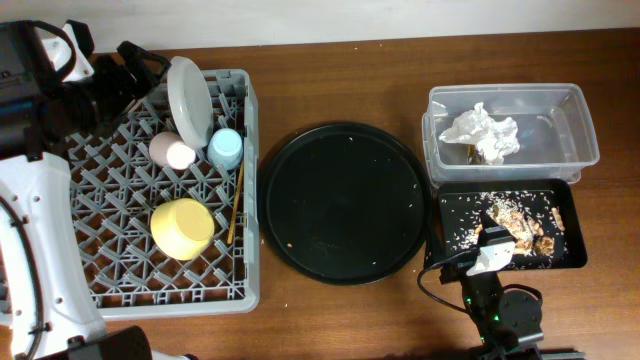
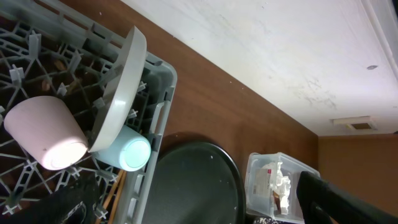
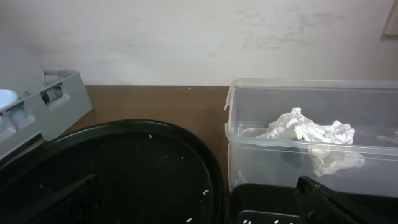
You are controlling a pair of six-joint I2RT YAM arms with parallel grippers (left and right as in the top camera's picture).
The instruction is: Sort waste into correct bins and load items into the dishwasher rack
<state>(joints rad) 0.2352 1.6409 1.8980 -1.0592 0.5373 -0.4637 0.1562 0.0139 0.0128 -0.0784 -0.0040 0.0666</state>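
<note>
Grey rack (image 1: 250,190) is recorded at the left of the table (image 1: 330,70) in the overhead view. The plate (image 1: 189,100) is stood on edge at the rack's far side, with the pink cup (image 1: 172,151) and blue cup (image 1: 226,149) laid just nearer. The bowl (image 1: 183,228) is placed mid-rack, and the chopsticks (image 1: 236,205) lie along the right side. The tissue (image 1: 482,133) is held in the tub (image 1: 585,130). Scraps (image 1: 520,232) are spread in the black tray (image 1: 565,215). A round tray (image 1: 345,203) is set between rack and bins. The left gripper (image 1: 150,70) is positioned beside the plate.

In the left wrist view, its fingers (image 2: 348,199) are seen wide apart, with nothing held.

In the right wrist view, the right gripper (image 3: 196,180) is likewise spread wide and empty, with the tub ahead.
</note>
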